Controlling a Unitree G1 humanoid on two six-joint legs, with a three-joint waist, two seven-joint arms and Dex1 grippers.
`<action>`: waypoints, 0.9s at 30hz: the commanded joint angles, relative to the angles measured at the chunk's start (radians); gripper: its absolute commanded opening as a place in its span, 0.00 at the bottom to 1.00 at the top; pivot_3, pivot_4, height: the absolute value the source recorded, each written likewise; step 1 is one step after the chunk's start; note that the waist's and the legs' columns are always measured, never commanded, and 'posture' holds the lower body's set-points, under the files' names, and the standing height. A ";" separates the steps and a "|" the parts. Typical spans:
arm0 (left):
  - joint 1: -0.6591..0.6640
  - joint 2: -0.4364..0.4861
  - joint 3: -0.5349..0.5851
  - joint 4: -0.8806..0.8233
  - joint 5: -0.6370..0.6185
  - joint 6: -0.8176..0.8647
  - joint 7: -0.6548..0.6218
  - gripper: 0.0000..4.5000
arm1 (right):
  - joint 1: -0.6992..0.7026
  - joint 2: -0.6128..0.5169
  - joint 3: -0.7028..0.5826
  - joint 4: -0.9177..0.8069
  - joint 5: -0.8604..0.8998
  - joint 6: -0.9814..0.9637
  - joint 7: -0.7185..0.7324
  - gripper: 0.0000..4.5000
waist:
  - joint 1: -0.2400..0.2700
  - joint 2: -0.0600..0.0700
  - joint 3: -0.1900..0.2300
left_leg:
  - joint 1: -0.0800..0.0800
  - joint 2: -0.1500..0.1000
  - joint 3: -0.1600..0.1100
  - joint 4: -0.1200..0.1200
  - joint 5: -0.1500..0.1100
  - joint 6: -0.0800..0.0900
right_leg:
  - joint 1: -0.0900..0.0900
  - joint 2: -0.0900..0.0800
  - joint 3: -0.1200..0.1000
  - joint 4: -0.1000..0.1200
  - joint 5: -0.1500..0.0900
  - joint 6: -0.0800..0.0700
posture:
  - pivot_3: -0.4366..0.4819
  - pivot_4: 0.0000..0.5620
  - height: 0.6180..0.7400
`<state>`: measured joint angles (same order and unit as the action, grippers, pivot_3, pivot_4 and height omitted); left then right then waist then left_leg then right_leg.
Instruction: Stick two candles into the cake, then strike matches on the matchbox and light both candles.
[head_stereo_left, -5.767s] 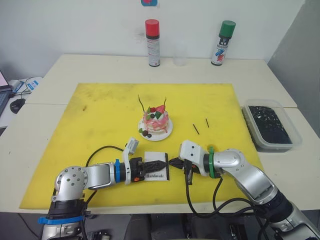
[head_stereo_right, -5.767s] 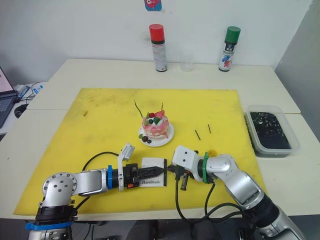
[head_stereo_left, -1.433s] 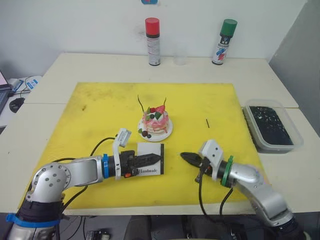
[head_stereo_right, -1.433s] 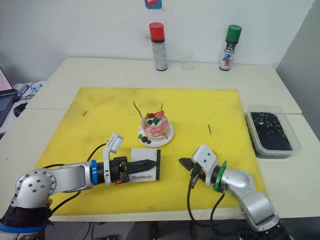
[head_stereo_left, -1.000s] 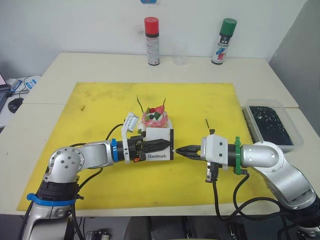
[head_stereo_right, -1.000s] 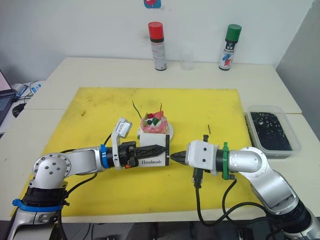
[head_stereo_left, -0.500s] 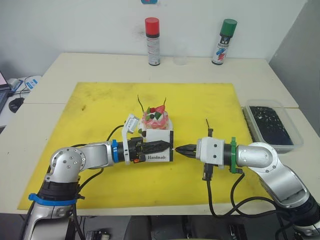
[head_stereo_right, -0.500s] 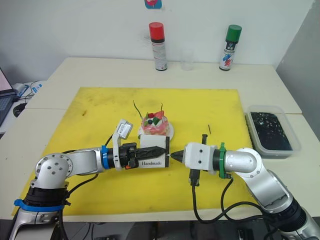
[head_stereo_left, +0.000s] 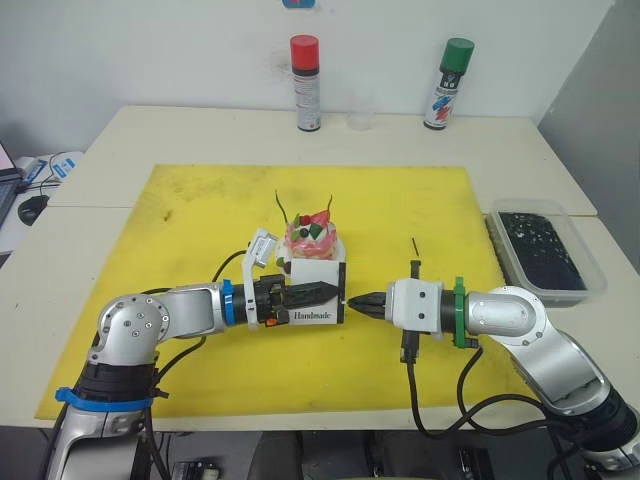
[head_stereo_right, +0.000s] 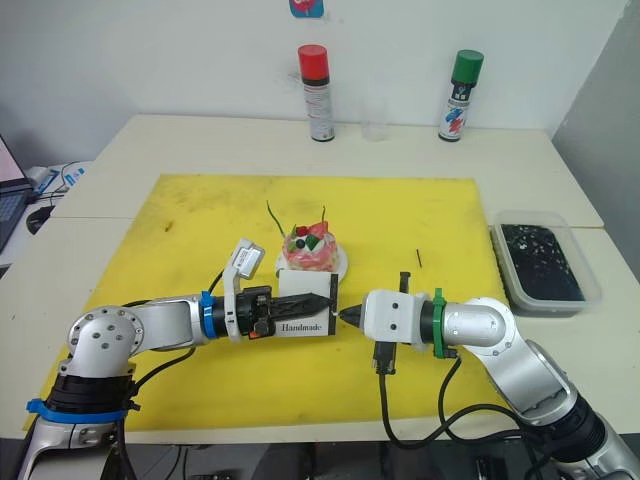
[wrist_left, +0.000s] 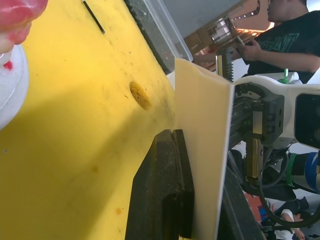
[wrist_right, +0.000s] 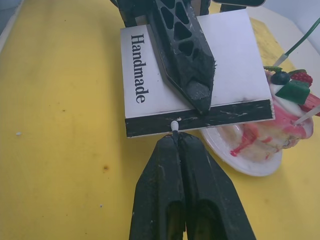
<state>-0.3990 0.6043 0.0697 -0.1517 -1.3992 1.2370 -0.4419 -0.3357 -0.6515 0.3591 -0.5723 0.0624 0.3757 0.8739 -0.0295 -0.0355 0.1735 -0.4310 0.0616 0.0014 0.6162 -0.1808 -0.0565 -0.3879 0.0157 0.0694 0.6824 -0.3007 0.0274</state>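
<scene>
Our left gripper clamps the matchbox, lifted just in front of the cake with its two candles. Our right gripper pinches a match, its pale head touching the dark strip. A spare match lies nearby on the yellow mat, a clear tub beyond it.

Both forearms lie low and level, tips facing: left gripper points to 3 o'clock, fingers clamped flat either side of a card-like box; right gripper points to 9 o'clock, fingers pressed together.
</scene>
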 joint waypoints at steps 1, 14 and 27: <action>-0.005 -0.015 0.023 -0.037 -0.025 0.005 -0.002 0.00 | -0.017 0.008 0.005 0.000 -0.014 -0.018 0.000 0.01 | 0.000 0.000 0.000 | 0.000 0.000 0.000 0.000 0.000 0.000 | 0.000 0.000 0.000 0.000 0.000 0.000 | 0.48 0.27 1.00; -0.232 -0.034 0.133 -0.055 -0.287 -0.073 0.189 0.00 | -0.002 0.008 0.085 0.103 -0.075 -0.115 0.064 0.01 | 0.008 -0.006 0.003 | -0.001 0.000 -0.002 0.006 0.000 0.000 | 0.000 0.000 -0.001 0.003 0.001 0.001 | 0.48 0.27 1.00; -0.219 0.286 0.302 -0.019 -0.183 -0.056 0.098 0.00 | -0.211 0.104 -0.026 0.080 0.020 0.017 0.041 0.01 | -0.008 -0.002 0.005 | 0.002 0.001 0.000 0.011 0.000 0.000 | 0.000 0.001 0.001 0.014 -0.002 0.006 | 0.48 0.27 1.00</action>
<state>-0.6498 0.8635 0.3142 -0.1471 -1.5967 1.1763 -0.3244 -0.4902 -0.5622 0.3785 -0.4729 0.0683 0.3802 0.9413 -0.0375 -0.0378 0.1786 -0.4292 0.0627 0.0022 0.6273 -0.1806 -0.0570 -0.3890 0.0162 0.0713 0.6969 -0.3025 0.0328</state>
